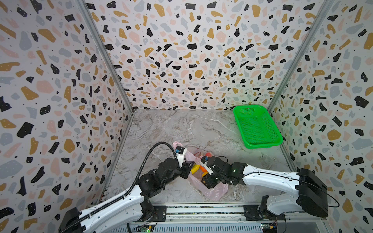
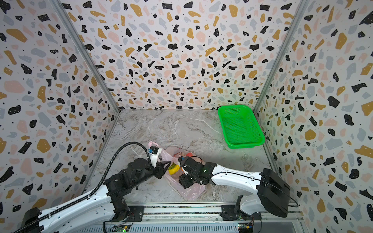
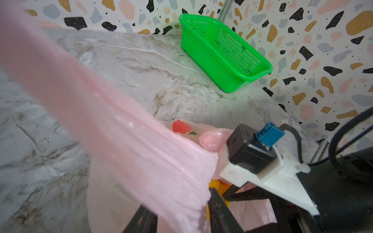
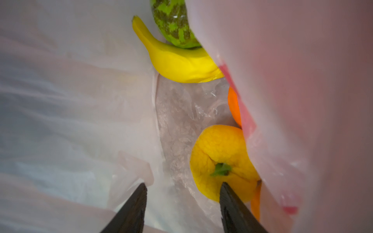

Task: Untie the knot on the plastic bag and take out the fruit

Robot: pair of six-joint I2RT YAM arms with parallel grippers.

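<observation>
The pink plastic bag [image 1: 214,191] [image 2: 191,191] lies near the front of the marble table with its mouth open. The knot is out of view. Fruit shows inside: a yellow banana [image 4: 177,64], a bumpy green ball [image 4: 173,24], a yellow orange [image 4: 220,161] and an orange piece [image 4: 234,107]. My right gripper [image 4: 183,184] [image 1: 204,180] is open inside the bag, one finger beside the yellow orange, nothing held. My left gripper [image 3: 177,199] [image 1: 187,169] is at the bag's left edge, jaws apart, with a band of pink film [image 3: 141,151] running loosely between them.
A bright green perforated basket [image 1: 262,144] [image 2: 244,145] [image 3: 222,50] stands at the back right against the patterned wall. Patterned walls close in the table on three sides. The right arm's wrist camera [image 3: 250,149] is close beside my left gripper.
</observation>
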